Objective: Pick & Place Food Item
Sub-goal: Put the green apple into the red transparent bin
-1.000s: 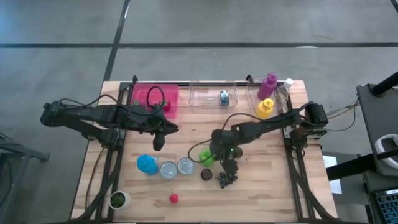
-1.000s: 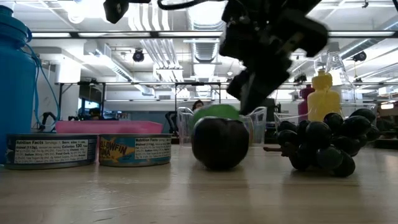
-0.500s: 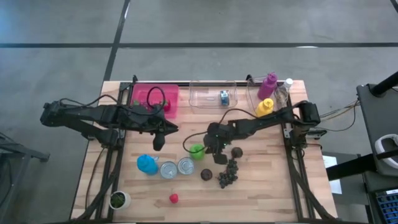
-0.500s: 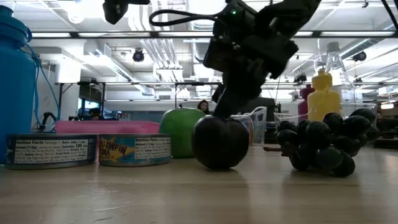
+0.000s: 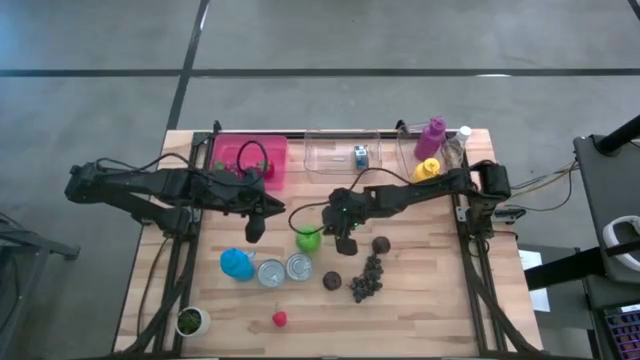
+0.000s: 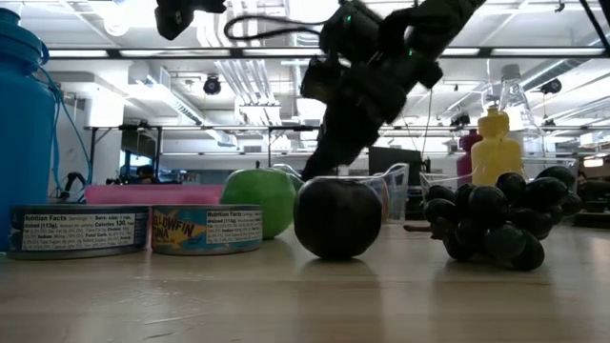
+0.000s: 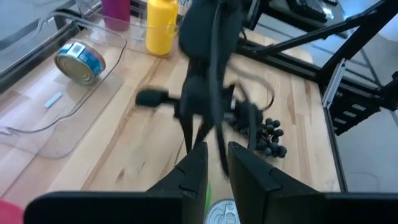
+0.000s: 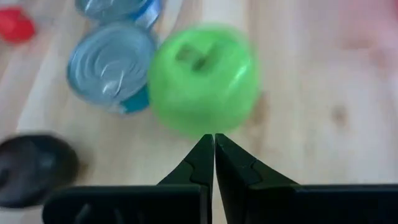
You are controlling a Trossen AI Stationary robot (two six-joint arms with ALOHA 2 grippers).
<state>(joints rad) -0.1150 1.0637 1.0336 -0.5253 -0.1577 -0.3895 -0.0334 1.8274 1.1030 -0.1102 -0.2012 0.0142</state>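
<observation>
A green apple (image 5: 308,239) rests on the wooden table just beyond two tins, and fills the middle of the right wrist view (image 8: 202,78). My right gripper (image 5: 326,235) is shut, slanting down, with its tips at the apple's right side (image 8: 214,137). In the low view the apple (image 6: 254,202) shows left of a dark plum (image 6: 336,217). My left gripper (image 5: 256,233) hangs above the table near the pink bin (image 5: 232,152), narrowly open with nothing between its fingers (image 7: 216,167). My right gripper's shut fingertips (image 8: 206,144) meet the green apple's side that faces the table's right (image 8: 208,127). They come slanting down from the right. The apple sits on the table, not lifted, and nothing is between the fingers.
Two tins (image 5: 285,269) and a blue bottle (image 5: 236,264) stand near the apple. A plum (image 5: 332,281), dark grapes (image 5: 366,283) and another dark fruit (image 5: 381,244) lie to its right. A clear bin (image 5: 330,165) holds a tin; bottles (image 5: 432,150) stand far right.
My right gripper has swung toward the table's left and slightly toward the far edge, staying shut. The green apple has rolled leftward along the table ahead of it, away from the plum and grapes.
</observation>
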